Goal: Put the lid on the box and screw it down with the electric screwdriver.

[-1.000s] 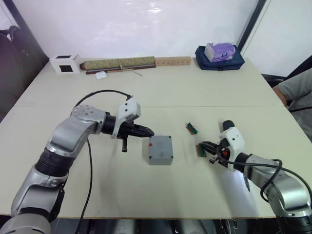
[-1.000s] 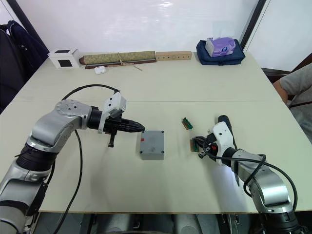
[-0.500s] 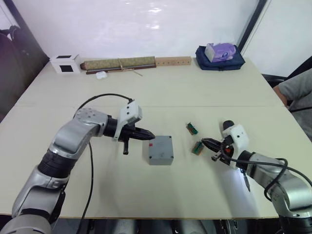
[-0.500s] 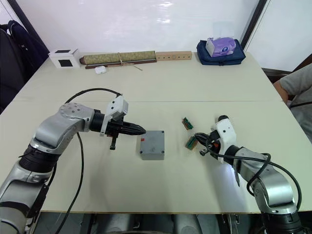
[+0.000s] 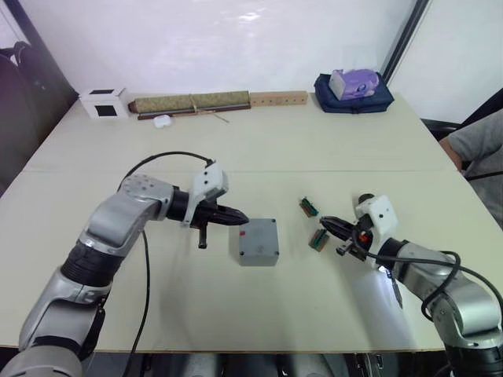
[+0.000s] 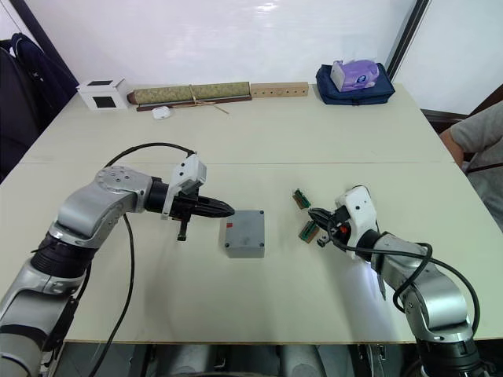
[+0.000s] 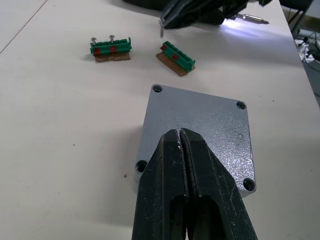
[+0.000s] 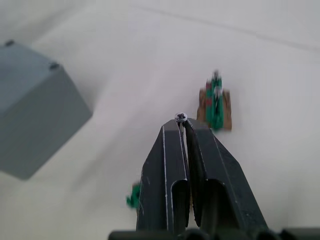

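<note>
Right wrist view: my right pincer [image 8: 181, 121] is clenched on a small silver screw [image 8: 180, 117] at its tips, well apart from the square grey plastic box [image 5: 258, 241], which sits mid-counter with its flat grey lid [image 7: 200, 125] already on. Left pincer [image 7: 180, 145] is clenched empty, tips over the lid's left edge. Two green terminal blocks [image 5: 317, 239] lie between box and right pincer. I judge the screw should drop upright into a corner hole [image 7: 241, 105]; I'd approach slowly and keep the box steadied.
</note>
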`<control>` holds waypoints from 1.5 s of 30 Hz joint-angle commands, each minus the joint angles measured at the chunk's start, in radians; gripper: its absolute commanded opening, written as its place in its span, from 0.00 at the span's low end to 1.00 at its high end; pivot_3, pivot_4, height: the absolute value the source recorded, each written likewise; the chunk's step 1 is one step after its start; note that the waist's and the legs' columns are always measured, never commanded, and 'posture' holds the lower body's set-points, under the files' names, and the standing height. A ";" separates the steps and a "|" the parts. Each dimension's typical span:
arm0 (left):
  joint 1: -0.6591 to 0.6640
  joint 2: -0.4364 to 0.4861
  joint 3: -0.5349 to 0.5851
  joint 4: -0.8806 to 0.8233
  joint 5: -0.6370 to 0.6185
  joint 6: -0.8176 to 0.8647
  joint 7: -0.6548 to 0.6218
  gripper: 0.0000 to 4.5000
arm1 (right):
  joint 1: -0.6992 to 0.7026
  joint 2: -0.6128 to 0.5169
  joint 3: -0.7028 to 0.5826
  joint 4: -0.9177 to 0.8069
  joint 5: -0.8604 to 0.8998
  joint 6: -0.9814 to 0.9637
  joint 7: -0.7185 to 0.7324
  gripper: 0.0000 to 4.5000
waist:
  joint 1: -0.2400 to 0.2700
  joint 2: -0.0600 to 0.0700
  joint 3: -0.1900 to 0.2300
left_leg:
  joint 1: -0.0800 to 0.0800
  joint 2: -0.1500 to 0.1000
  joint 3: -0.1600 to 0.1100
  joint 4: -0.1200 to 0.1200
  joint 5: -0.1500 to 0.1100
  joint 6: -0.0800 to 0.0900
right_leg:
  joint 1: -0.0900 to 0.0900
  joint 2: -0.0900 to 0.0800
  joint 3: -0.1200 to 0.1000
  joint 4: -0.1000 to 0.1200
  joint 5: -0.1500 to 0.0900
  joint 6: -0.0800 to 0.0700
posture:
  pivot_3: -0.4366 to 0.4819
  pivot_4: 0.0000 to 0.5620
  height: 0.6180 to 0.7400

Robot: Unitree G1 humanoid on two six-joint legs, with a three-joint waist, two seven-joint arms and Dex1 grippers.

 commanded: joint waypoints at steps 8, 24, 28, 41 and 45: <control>0.040 0.035 0.061 -0.022 -0.030 0.027 0.026 0.00 | -0.178 0.084 0.161 -0.100 0.048 0.055 -0.030 0.01 | 0.002 0.000 0.000 | 0.000 0.001 -0.001 0.000 0.000 0.000 | 0.000 0.000 0.000 0.000 0.000 -0.001 | 0.48 0.27 1.00; 0.090 0.042 0.083 -0.080 -0.075 0.061 0.071 0.00 | -0.174 0.063 0.227 -0.020 -0.018 0.000 0.019 0.01 | -0.001 0.000 0.000 | 0.000 0.000 0.000 0.000 0.000 0.000 | 0.000 -0.001 0.000 0.000 0.000 -0.001 | 0.48 0.27 1.00; 0.088 0.040 0.077 -0.084 -0.077 0.062 0.078 0.00 | -0.162 0.057 0.227 -0.031 -0.018 0.004 0.026 0.01 | -0.001 0.000 0.000 | 0.000 0.000 0.000 0.000 0.000 0.000 | 0.000 -0.001 0.000 0.000 0.000 -0.001 | 0.48 0.27 1.00; 0.074 0.035 0.062 -0.046 -0.063 0.037 0.069 0.00 | -0.162 0.071 0.238 -0.041 -0.010 0.018 0.021 0.01 | -0.001 0.000 0.000 | 0.000 0.000 0.000 0.000 0.000 0.000 | 0.000 0.000 0.000 0.000 0.000 -0.001 | 0.48 0.27 1.00; 0.076 0.031 0.059 -0.042 -0.061 0.031 0.070 0.00 | -0.158 0.058 0.242 -0.042 -0.020 0.013 0.029 0.01 | -0.001 0.000 0.000 | 0.000 0.000 0.000 0.000 0.000 0.000 | 0.000 0.000 0.000 0.000 0.000 -0.001 | 0.48 0.27 1.00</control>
